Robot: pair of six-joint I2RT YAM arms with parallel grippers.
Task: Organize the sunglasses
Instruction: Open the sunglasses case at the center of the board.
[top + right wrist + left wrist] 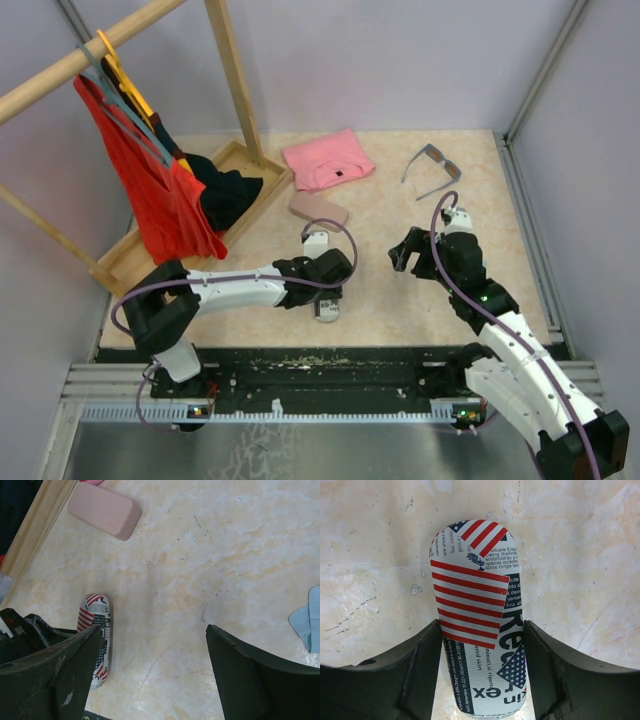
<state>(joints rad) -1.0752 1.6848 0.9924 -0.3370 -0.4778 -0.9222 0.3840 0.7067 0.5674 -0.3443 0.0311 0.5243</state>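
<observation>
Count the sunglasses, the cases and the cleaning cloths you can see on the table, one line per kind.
Sunglasses: 1
Cases: 2 (pink case, flag-patterned case)
Light blue cloth: 1
Total: 4

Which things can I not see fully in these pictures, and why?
Left tool: left wrist view, contact with the flag case unclear.
Flag case: top view, middle hidden under that tool.
Cloth: right wrist view, cut by the right edge.
Sunglasses: top view, too small to judge the lenses.
</observation>
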